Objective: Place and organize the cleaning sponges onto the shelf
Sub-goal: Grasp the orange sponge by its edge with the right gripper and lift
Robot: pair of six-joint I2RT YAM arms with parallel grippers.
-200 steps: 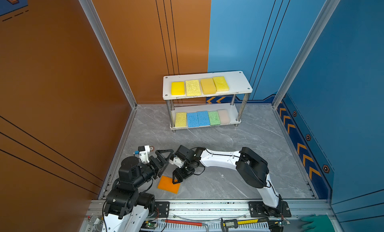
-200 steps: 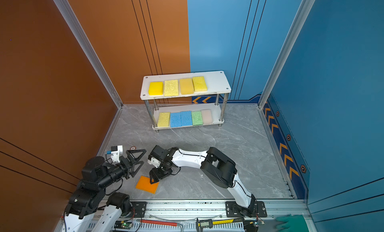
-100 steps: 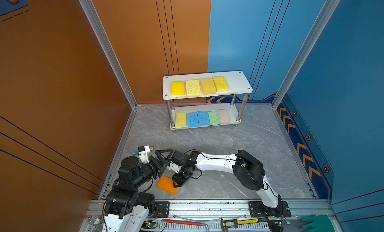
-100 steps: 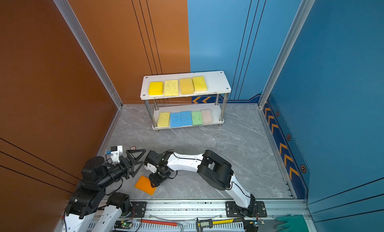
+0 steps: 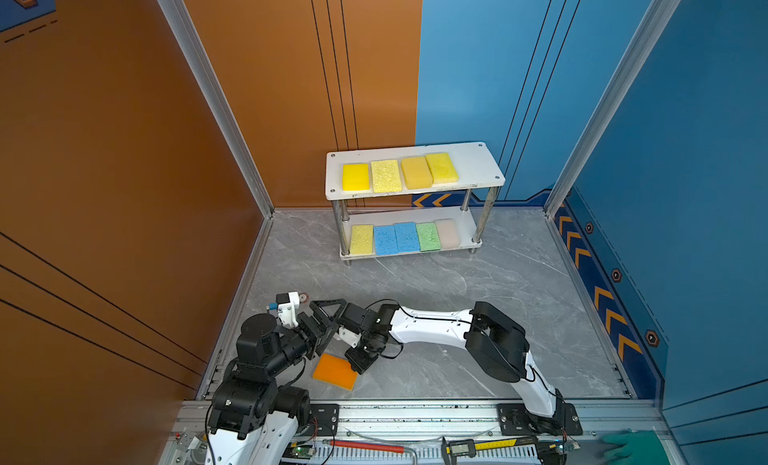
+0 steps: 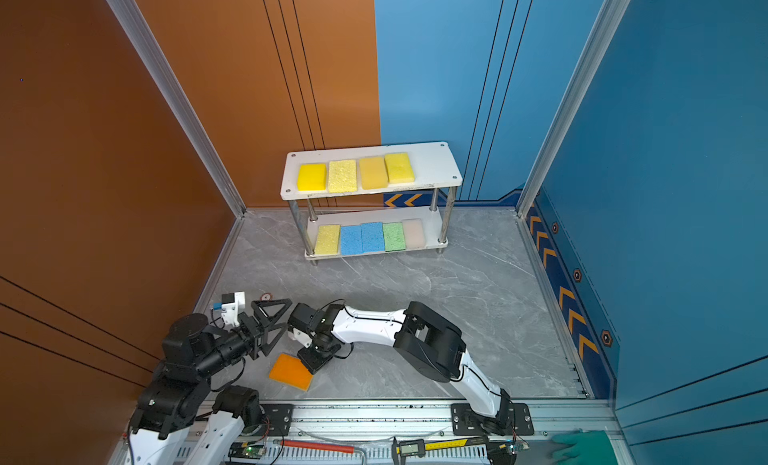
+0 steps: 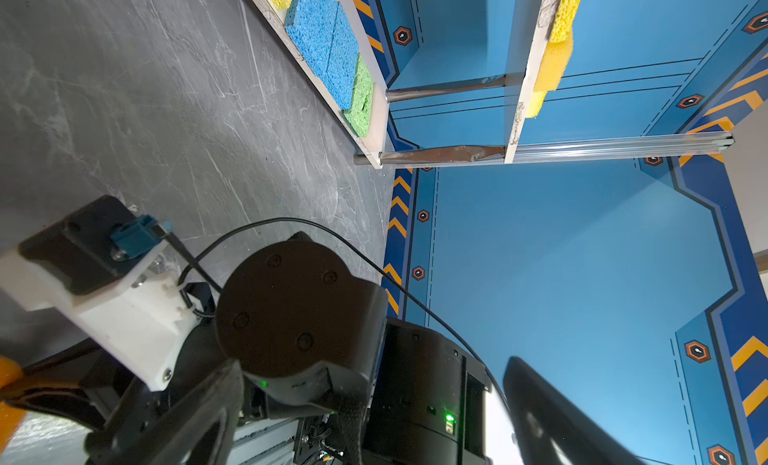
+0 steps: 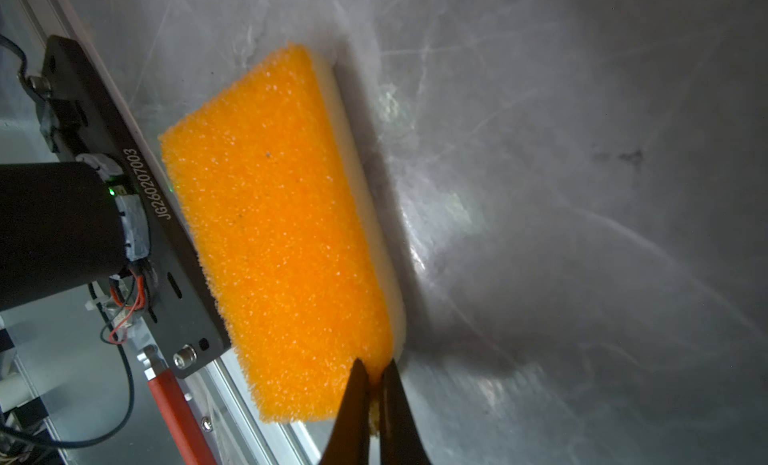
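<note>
Orange sponge (image 5: 334, 371) pinched at its corner by right jaws, arm (image 5: 432, 330) stretched low leftward; left jaws gaping.

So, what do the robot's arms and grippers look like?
Both arms are white shells joined by black housings. A thin black cable runs along the right arm. The left gripper is black with open triangular frames, with a white camera bracket and a teal connector. The right gripper is black and tapered.

Grey marbled tabletop (image 5: 415, 284) before me, orange sponge (image 5: 335, 371), white shelf (image 5: 478, 163), four yellow sponges (image 5: 386, 176) on top, yellow (image 5: 361, 239), two blue (image 5: 385, 240), green (image 5: 428, 236), beige (image 5: 447, 233) below
</note>
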